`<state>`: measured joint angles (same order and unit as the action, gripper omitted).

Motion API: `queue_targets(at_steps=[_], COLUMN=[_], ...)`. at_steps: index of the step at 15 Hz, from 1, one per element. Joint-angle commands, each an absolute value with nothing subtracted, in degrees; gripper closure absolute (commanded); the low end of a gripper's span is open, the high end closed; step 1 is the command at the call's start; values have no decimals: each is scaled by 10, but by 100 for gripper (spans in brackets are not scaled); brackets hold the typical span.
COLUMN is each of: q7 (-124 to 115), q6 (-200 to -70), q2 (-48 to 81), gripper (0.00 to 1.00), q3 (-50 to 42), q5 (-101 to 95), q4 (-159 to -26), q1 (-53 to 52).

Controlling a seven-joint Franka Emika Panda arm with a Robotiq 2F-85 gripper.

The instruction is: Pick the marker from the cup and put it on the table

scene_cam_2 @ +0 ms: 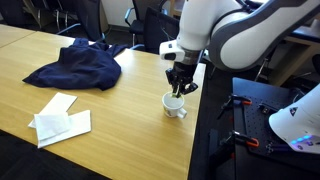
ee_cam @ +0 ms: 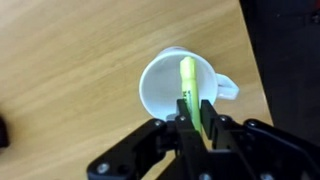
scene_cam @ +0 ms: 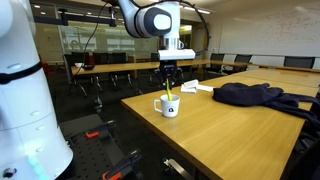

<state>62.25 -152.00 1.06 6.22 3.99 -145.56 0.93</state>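
**Gripper [ee_cam: 197, 118] clamped on the yellow marker [ee_cam: 189, 80] above the cup [ee_cam: 160, 90]**

In the wrist view the jaws are closed on one end of the marker, while its other end reaches down inside the white cup and leans slightly away from the handle side. In both exterior views the cup stands upright near the edge of the bench [scene_cam: 235, 140], with the gripper pointing straight down over it. The marker tip seems to sit below the rim, though it is too small to be sure. A dark cloth [scene_cam_2: 80, 65] lies well apart, and white papers [scene_cam_2: 62, 122] lie farther along.
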Motion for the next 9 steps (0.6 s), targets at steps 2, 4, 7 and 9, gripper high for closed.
queue_targets(at_steps=[2, 4, 7, 9], q7=[547, 534, 490, 467], q6=[-1467, -1465, -1445, -1423], q2=[-34, -20, 30, 82], gripper=[95, 95, 95, 95], q3=[57, 58, 52, 45], q5=[-112, -173, -311, -383], q4=[-1426, -1389, -1327, -1275], q1=[-20, -29, -24, -30])
